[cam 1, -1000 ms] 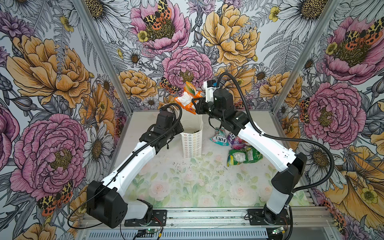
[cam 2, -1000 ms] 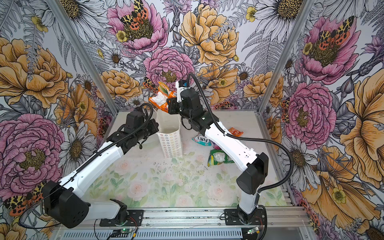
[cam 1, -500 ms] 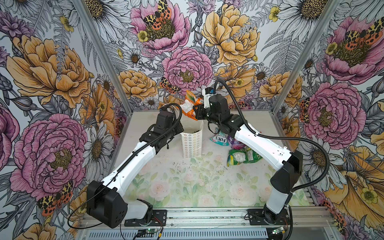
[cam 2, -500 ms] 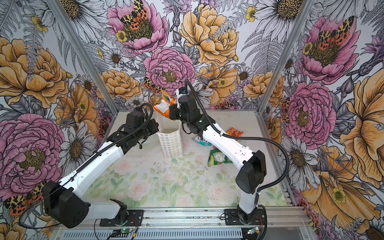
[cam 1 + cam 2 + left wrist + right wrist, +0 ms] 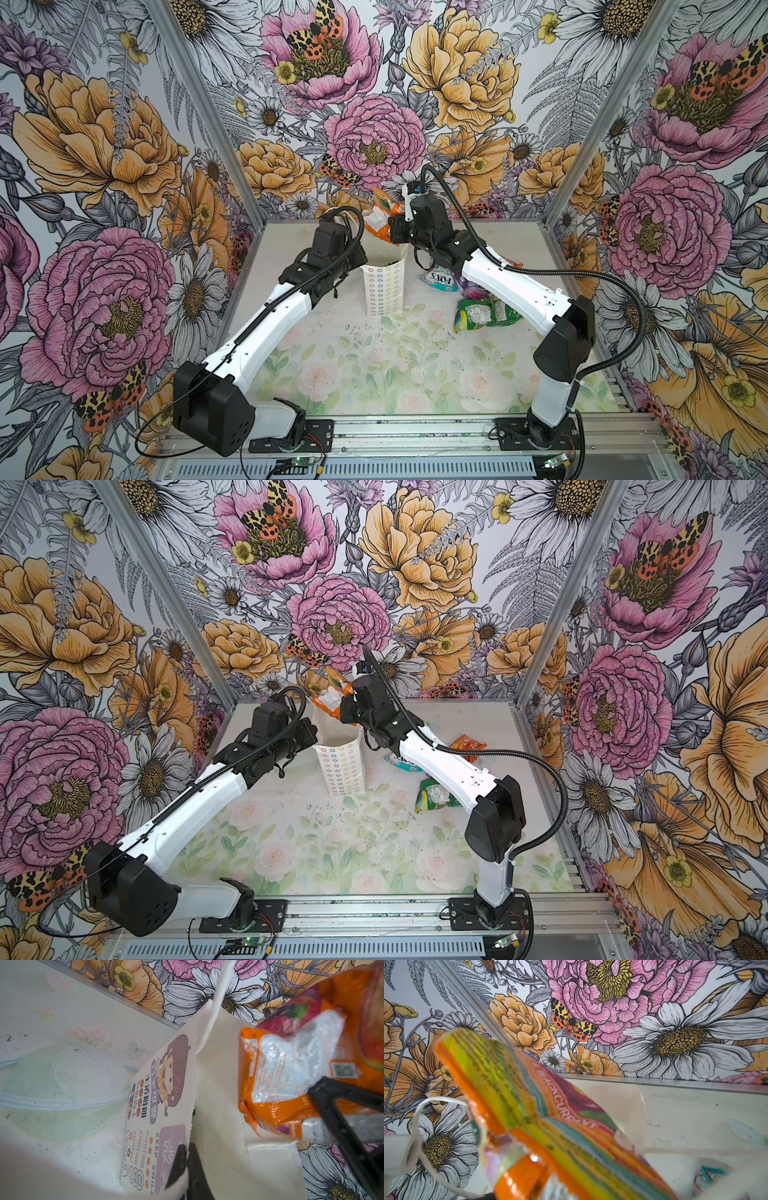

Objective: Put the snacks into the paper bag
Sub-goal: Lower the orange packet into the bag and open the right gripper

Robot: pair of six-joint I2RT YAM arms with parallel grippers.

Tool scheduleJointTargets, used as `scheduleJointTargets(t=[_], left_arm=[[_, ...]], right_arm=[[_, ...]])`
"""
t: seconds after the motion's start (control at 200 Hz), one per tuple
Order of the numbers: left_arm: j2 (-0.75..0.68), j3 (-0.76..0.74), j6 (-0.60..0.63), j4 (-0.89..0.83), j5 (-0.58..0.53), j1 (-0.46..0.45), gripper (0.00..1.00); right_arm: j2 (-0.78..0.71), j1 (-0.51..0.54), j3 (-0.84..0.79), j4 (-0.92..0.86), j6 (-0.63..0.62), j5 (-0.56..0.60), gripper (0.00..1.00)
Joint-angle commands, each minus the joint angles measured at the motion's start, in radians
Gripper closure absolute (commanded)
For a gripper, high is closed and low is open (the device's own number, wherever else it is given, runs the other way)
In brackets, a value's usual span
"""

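Right gripper is clenched on an orange packet, held over the open mouth of the paper bag toward its far rim, in both top views. Left gripper is shut on the bag's rim at the bag's left side. Bag stands upright on the table, flower-ring side toward cam. Right of the bag, all apart from it: teal FOX'S packet nearest, purple packet just past that, green packet further right & nearer cam. In a top view a second orange packet lies well right of the bag, beyond the right arm.

Left wrist: black fingers pinch the bag wall btwn them, one on the cartoon-girl side, one inside. Orange packet hangs over the bag's mouth, clear back panel w/ QR code toward cam; a black finger of the right gripper crosses it. White cord handle rises from the rim.

Right wrist: orange packet fills the foreground, blurred, "BLACKCURRANT" legible; fingertips can't be made out here. Bag rim shows behind it, cord loop alongside, a bit of teal packet on the table beside the bag.
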Motion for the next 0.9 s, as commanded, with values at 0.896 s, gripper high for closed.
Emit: scheduleJointTargets(t=[0.896], left_arm=[[-0.016,-0.006,-0.001,0.014,0.014,0.01,1.0]], right_arm=[[-0.008,0.007,0.018,-0.014,-0.049,0.1,0.74]])
